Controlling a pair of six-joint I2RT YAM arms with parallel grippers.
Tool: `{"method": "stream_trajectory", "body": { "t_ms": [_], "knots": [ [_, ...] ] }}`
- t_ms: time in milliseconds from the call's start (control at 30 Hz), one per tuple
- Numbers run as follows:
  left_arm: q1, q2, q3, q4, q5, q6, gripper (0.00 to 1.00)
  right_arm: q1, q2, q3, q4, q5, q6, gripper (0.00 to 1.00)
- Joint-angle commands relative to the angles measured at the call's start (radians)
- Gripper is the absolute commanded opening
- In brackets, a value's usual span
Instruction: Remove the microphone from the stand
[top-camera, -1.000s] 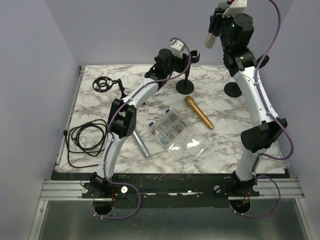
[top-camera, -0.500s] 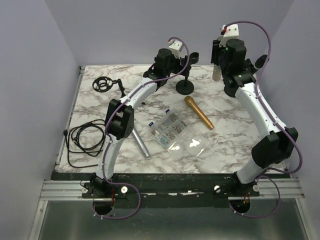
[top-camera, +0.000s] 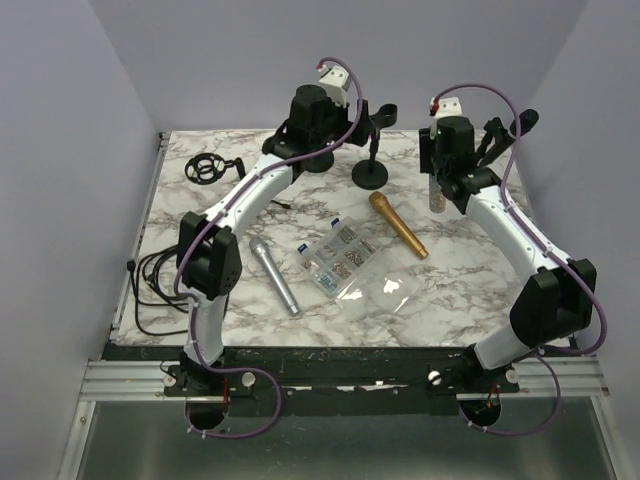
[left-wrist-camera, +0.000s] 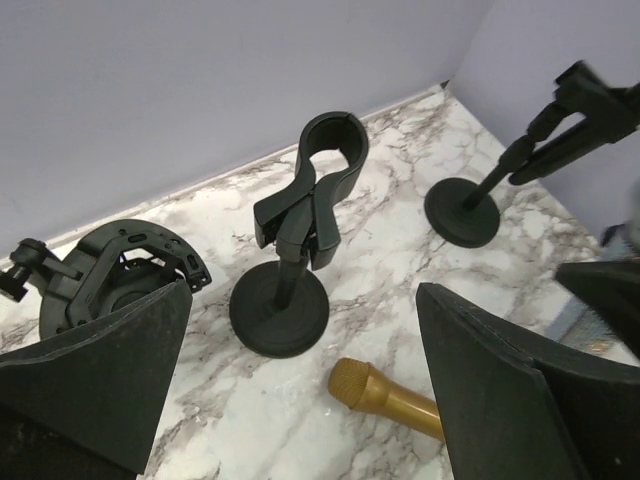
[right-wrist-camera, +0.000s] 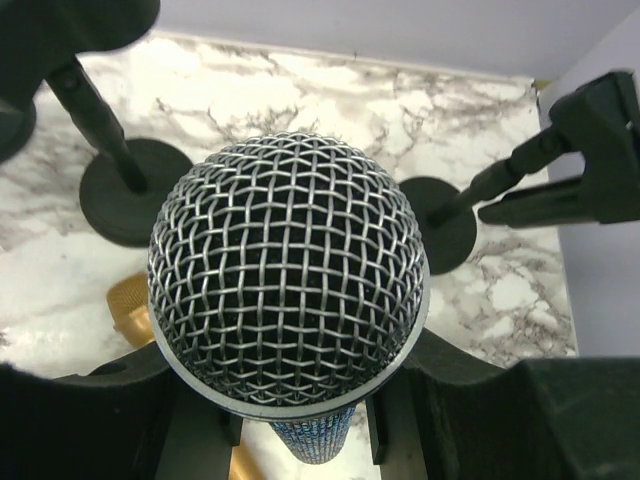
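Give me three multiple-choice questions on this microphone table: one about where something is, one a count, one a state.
1. The gold microphone lies: A on the table; B on a shelf; C on the floor.
2. Microphones in the top view: A one; B five; C three.
3. The right gripper is: A open and empty; B shut on a mesh-headed microphone; C out of view.
Key: A, it rests on the marble; C, the gold one, a silver microphone on the table, one held; B, fingers flank its handle.

Hidden under own head: mic (right-wrist-camera: 288, 300) body. Mostly covered, 8 o'clock: gold mic (right-wrist-camera: 125, 305). Cut at 2 o'clock edge: stand (left-wrist-camera: 462, 215) clip. Unreadably small: case (top-camera: 355, 265) contents.
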Motion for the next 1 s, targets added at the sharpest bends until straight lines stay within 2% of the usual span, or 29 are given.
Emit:
{"method": "stream_trajectory", "body": {
  "t_ms": [0,200,500,800,967],
  "knots": [
    [-0.003,-0.162,-0.086,-0.014,0.041,-0.072,0.99,-0.001,-0.037,-0.035,-0.044,0.019,0.024,0.01],
    [-0.003,-0.307,-0.193,-0.079,0.069,-0.166,0.99,-0.003,-0.045,-0.082,-0.082,0.012,0.033,0.01],
    [0.017,-0.563,-0.366,-0.197,0.117,-0.254,0.99,-0.004,0.058,-0.081,-0.134,0.116,0.014,0.01],
    [0.017,-0.79,-0.491,-0.211,0.196,-0.275,0.98,-0.014,0.17,-0.055,-0.156,0.103,0.043,0.01],
    [0.017,-0.964,-0.568,-0.207,0.178,-0.227,0.98,-0.023,0.246,-0.031,-0.153,0.088,0.026,0.01]
  ]
}}
